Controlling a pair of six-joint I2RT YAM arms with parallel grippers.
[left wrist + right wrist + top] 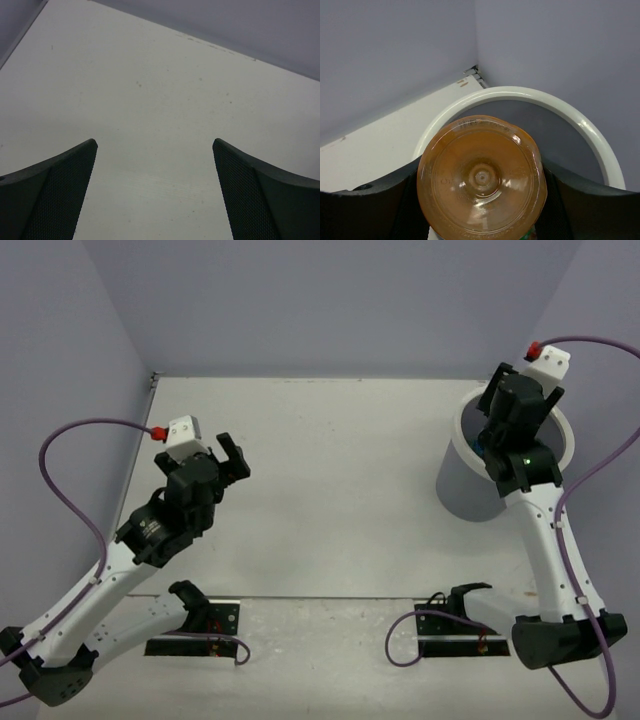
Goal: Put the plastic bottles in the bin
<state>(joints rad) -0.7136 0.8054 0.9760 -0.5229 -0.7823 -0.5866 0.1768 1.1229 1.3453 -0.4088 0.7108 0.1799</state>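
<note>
Orange bottle (481, 177), base-forward, clamped in right gripper (480, 200) over bin (520, 93) at 2 o'clock, apparently for dropping; left gripper (155, 190) wide open, empty

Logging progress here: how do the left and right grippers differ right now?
The left gripper has its jaws wide open and empty; the right gripper has its jaws shut on an orange bottle. The left gripper faces the table; the right gripper hangs over the bin. Both have dark jaws.
</note>
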